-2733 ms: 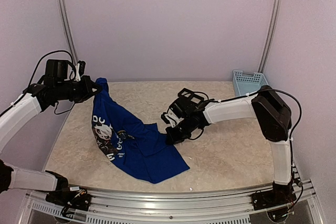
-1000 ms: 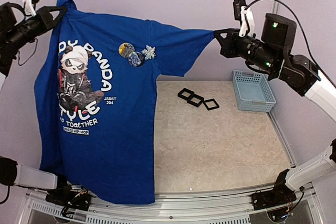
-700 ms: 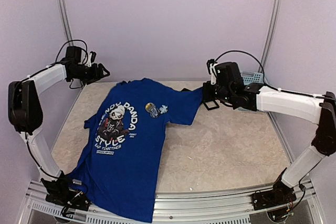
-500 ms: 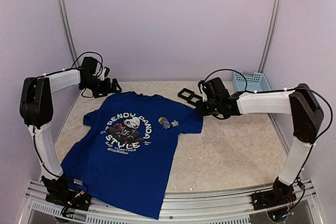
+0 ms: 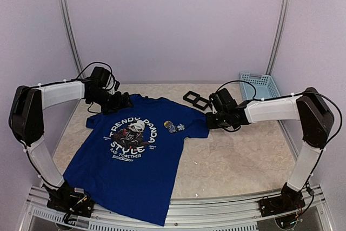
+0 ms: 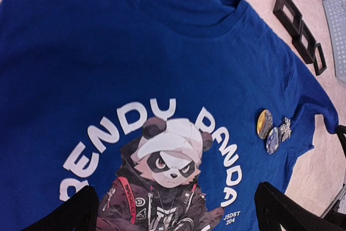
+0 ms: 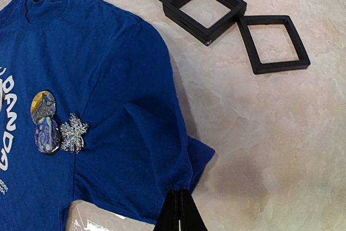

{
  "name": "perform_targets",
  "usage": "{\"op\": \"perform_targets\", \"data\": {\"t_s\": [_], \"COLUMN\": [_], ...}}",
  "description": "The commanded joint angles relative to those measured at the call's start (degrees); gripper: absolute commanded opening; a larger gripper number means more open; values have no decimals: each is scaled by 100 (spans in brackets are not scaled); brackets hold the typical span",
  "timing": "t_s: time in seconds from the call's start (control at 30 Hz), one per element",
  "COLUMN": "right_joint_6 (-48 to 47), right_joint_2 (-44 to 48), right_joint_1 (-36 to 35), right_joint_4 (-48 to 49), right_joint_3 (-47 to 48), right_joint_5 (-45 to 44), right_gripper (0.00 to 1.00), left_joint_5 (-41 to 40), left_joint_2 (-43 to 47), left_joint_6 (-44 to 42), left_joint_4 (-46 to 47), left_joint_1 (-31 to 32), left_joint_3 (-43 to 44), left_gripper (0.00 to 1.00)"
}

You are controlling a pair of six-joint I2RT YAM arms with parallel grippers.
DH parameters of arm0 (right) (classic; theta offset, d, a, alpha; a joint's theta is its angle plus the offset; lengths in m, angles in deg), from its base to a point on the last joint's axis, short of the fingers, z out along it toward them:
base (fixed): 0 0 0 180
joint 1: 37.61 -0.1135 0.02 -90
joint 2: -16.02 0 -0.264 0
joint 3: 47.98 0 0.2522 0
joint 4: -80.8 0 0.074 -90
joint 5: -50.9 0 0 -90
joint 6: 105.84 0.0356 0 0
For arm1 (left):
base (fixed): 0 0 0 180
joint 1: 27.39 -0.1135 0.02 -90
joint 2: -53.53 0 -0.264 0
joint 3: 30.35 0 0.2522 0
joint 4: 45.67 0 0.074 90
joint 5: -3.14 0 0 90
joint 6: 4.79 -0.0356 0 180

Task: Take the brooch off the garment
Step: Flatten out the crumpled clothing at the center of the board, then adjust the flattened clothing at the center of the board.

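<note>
Top external view is showing the garment (image 5: 135,150) lying spread flat on the table (image 5: 243,155), its brooch (image 5: 180,127) pinned beside two round badges (image 5: 171,129), between both arms. Over the collar, the left gripper (image 5: 123,103) is hovering with jaws wide apart. At the sleeve hem, the right gripper (image 5: 208,121) is pinching, jaws together. Half a second ago the left gripper was sitting beyond the collar.

T-shirt (image 6: 108,68) cut off left and bottom in left wrist view; lettering (image 6: 162,109) partly lost. Right edge clips basket (image 6: 336,25). From above, brooches (image 5: 173,127) too small for detail.
</note>
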Motion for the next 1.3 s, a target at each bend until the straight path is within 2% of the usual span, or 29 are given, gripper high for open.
{"op": "perform_targets", "data": {"t_s": [0.0, 0.17, 0.3, 0.4, 0.53, 0.63, 0.77, 0.9, 1.0, 1.13, 1.27], "right_joint_6": [368, 503, 539, 479, 269, -210, -602, -456, -218, -32, 19], "right_joint_2": [474, 469, 578, 810, 1164, 1429, 1550, 1274, 864, 217, -431], "right_joint_1": [82, 272, 393, 504, 613, 625, 617, 442, 241, -25, -271], "right_joint_4": [-401, -682, -733, -720, -868, -736, -570, -436, -435, -552, -1161], "right_joint_3": [-87, -141, -255, -323, -327, -339, -261, -185, -75, 289, 901], "right_joint_5": [-676, -812, -938, -960, -961, -422, 692, 1201, 1123, 1088, 639], "right_gripper": [5, 14, 40, 53, 64, 73, 72, 70, 67, 55, 45], "left_joint_5": [-78, 10, 12, 17, 132, 170, 172, 485, 613, 780, 838], "left_joint_2": [373, 608, 596, 632, 702, 635, 307, -138, -550, -1009, -1092], "left_joint_6": [764, 1031, 999, 1020, 980, 768, 719, 776, 787, 918, 1045], "left_joint_4": [386, 632, 496, 417, 511, 621, 705, 905, 874, 832, 960], "left_joint_1": [141, 225, 344, 408, 562, 818, 1109, 1277, 1428, 1570, 1678], "left_joint_3": [-515, -721, -678, -667, -575, -363, -53, 253, 624, 995, 928], "left_gripper": [99, 99, 99, 99, 99, 99, 99, 97, 97, 96, 96]}}
